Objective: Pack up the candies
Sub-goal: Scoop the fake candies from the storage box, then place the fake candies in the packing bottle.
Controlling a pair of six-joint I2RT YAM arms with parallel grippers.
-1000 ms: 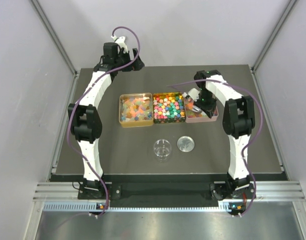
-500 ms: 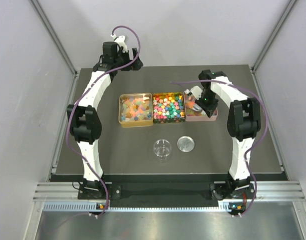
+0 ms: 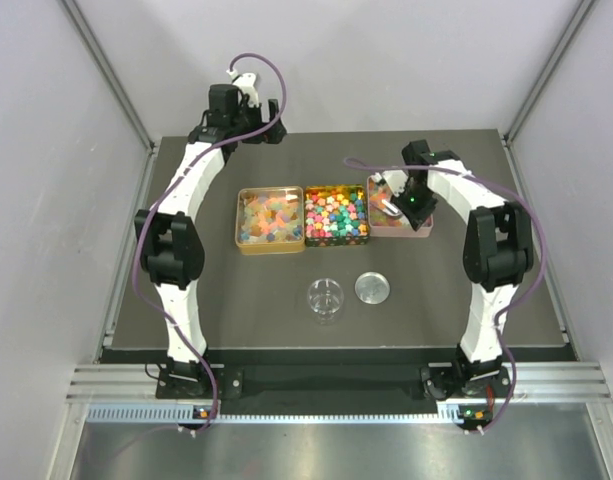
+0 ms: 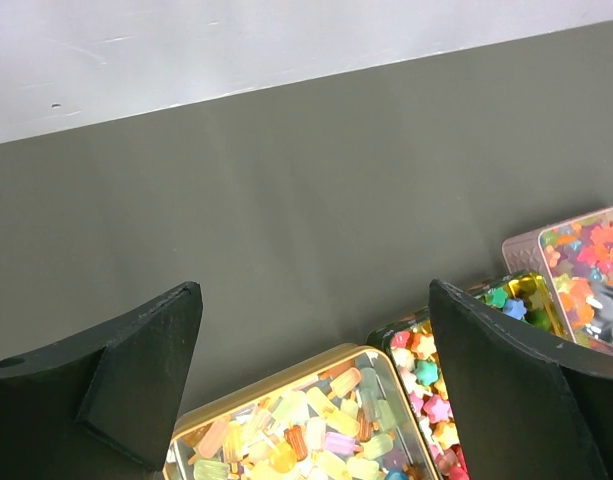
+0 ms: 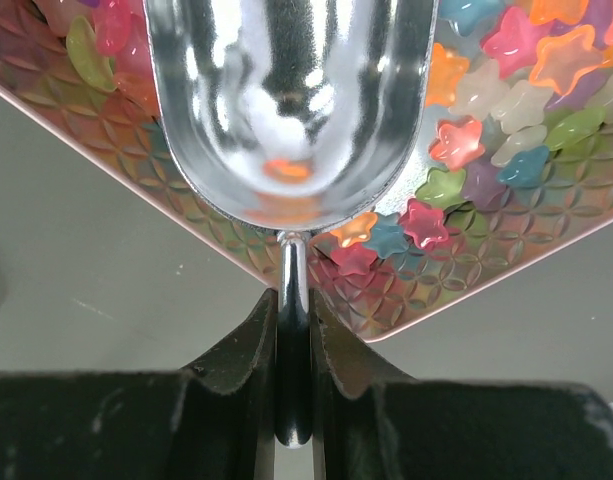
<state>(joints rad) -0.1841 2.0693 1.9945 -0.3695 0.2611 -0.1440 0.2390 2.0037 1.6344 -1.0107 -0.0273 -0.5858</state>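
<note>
Pinching a scoop (image 5: 286, 100) by its handle in my right gripper (image 5: 294, 310), bowl over the candies (image 5: 456, 140) to dig; left gripper (image 4: 314, 340) spread

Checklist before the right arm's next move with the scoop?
1. Grip: right gripper shut on the scoop handle: ok.
2. Position: scoop over the pink tin: ok.
3. Load: scoop bowl looks empty: not ok.
4. Supply: candies in the tin beside the bowl: ok.
5. Target: jar open, lid beside it: ok.
6. Clearance: left gripper open, far from the right arm: ok.
</note>
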